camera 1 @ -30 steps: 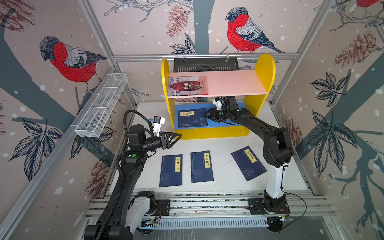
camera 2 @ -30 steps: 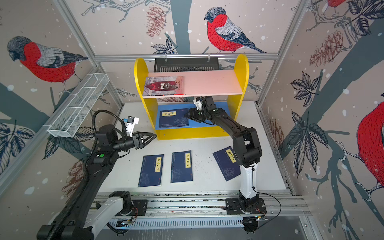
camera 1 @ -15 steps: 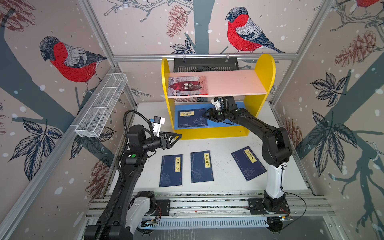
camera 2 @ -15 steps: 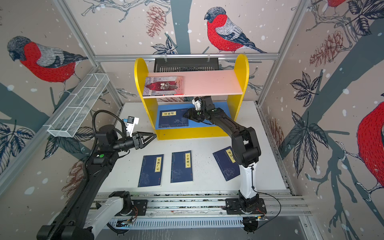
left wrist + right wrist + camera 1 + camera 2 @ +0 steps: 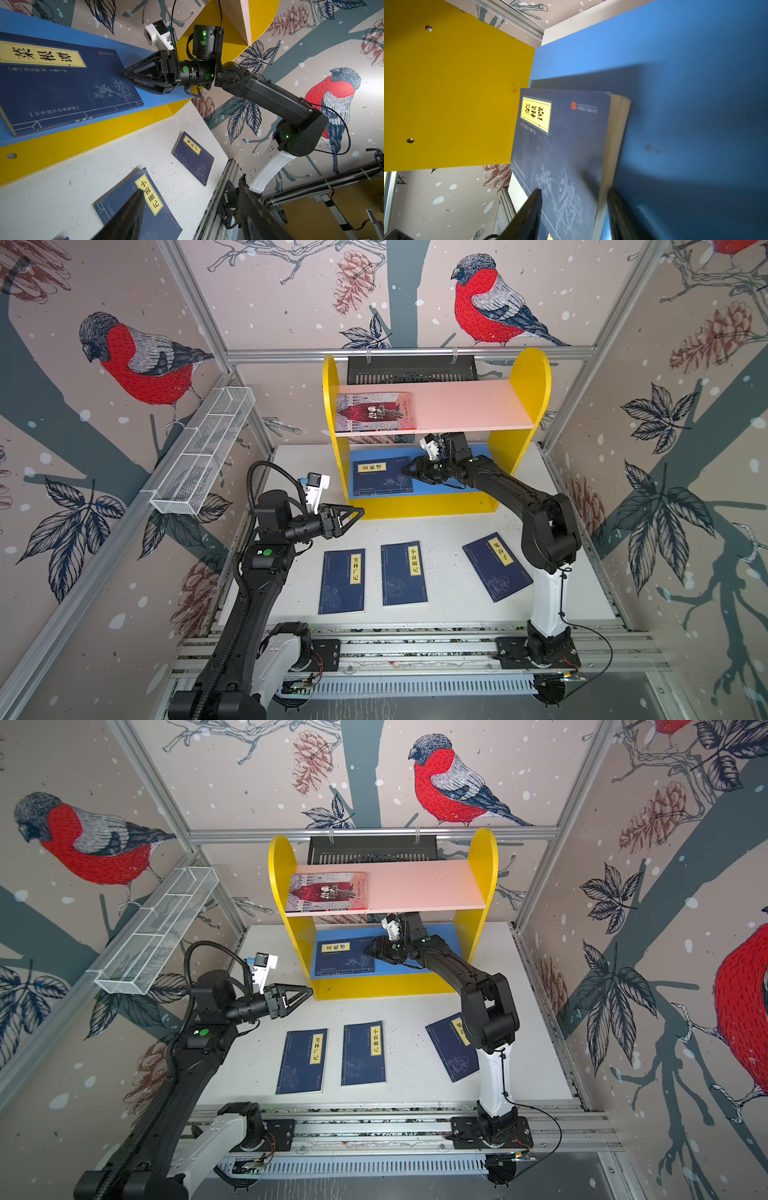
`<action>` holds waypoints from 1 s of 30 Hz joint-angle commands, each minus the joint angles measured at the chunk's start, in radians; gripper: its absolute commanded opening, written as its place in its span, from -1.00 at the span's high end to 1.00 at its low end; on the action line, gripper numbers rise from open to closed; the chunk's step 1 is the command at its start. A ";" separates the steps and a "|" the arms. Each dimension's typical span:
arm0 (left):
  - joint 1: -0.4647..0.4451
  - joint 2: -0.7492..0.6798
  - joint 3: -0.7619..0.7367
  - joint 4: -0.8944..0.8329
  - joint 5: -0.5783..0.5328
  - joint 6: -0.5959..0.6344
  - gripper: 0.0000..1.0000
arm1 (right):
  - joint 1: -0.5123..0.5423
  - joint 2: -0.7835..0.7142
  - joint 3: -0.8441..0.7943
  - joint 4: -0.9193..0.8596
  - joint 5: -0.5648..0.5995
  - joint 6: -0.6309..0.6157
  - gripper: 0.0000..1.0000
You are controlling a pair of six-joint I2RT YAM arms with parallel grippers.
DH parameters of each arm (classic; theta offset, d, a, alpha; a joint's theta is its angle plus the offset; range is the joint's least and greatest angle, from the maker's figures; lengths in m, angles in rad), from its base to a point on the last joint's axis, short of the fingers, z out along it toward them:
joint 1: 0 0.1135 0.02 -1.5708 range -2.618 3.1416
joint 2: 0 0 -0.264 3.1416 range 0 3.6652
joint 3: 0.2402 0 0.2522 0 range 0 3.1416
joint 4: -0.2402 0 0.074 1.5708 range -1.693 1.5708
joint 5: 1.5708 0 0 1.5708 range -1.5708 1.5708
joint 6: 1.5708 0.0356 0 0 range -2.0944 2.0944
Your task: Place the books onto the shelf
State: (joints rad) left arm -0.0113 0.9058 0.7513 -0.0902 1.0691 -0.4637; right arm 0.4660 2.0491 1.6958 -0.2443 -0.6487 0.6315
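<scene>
- While the right gripper [image 5: 405,470] reaches in under the pink upper board [image 5: 469,406], the step in hand reads as seating a navy book [image 5: 382,477] on the shelf [image 5: 530,377]. The book lies flat on the blue lower board [image 5: 695,104], close to the yellow side panel [image 5: 446,93].
- The right wrist view has one finger over the cover and the other beside the cream page edge, so the jaws straddle that free edge. Whether they pinch it or merely bracket it, I cannot tell.
- The left gripper [image 5: 360,512] hovers over the table [image 5: 449,526] in front of the shelf. Its fingers are spread wide in its own wrist view, with nothing between them.
- Score by my count: two of five are up. The grey-lilac book [image 5: 376,412] lies flat on the pink board, at its left end in both top views.
- Three navy books [image 5: 404,574] lie face up on the table, well apart from the shelf: two side by side and the third angled off to the right.
- Next move, as I judge it: let go and back straight out, low, without dragging the cover or clipping the pink board overhead. Then on to a table book.
- The books are thin matte paperbacks with soft covers and yellow title labels, so they'll flex. Flat on a smooth white table they offer little edge, so a finger would have to work under one side.
- The shelf boards look like smooth painted panels with rounded yellow sides, likely slick enough for a book to skate if nudged.
</scene>
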 commanded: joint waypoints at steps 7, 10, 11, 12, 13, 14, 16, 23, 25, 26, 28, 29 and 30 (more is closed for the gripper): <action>0.003 -0.004 -0.004 0.037 0.018 0.004 -0.44 | 0.008 0.010 0.008 -0.031 0.002 0.013 -0.07; 0.002 -0.004 -0.003 0.036 0.019 0.004 -0.44 | 0.011 0.015 0.016 -0.034 0.002 0.013 -0.07; 0.003 -0.004 -0.003 0.037 0.020 0.005 -0.44 | 0.010 0.016 0.013 -0.033 0.003 0.013 -0.07; 0.002 -0.004 -0.003 0.037 0.020 0.004 -0.44 | 0.010 0.016 0.016 -0.033 0.002 0.013 -0.07; 0.003 -0.002 -0.004 0.037 0.020 0.004 -0.44 | 0.010 0.017 0.017 -0.034 0.003 0.011 -0.07; 0.002 -0.003 -0.004 0.037 0.020 0.004 -0.44 | 0.010 0.019 0.018 -0.036 0.002 0.011 -0.07; 0.003 -0.001 -0.003 0.039 0.020 0.002 -0.44 | 0.010 0.022 0.026 -0.039 0.001 0.011 -0.07; 0.002 0.001 -0.006 0.041 0.021 0.001 -0.44 | 0.017 0.027 0.038 -0.043 -0.002 0.011 -0.07; 0.003 0.002 -0.004 0.043 0.022 -0.002 -0.44 | 0.016 0.030 0.042 -0.044 -0.004 0.011 -0.07; 0.002 0.002 -0.004 0.044 0.022 -0.002 -0.44 | 0.017 0.030 0.044 -0.044 -0.004 0.013 -0.07; 0.002 0.002 -0.004 0.044 0.022 -0.002 -0.44 | 0.019 0.032 0.048 -0.046 -0.005 0.012 -0.07; 0.002 0.002 -0.004 0.044 0.022 -0.002 -0.44 | 0.020 0.032 0.048 -0.046 -0.006 0.011 -0.07; 0.003 0.001 -0.005 0.044 0.022 -0.002 -0.44 | 0.020 0.032 0.049 -0.046 -0.006 0.011 -0.07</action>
State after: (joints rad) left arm -0.0113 0.9081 0.7479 -0.0872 1.0729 -0.4675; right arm 0.4816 2.0758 1.7390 -0.2619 -0.6533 0.6342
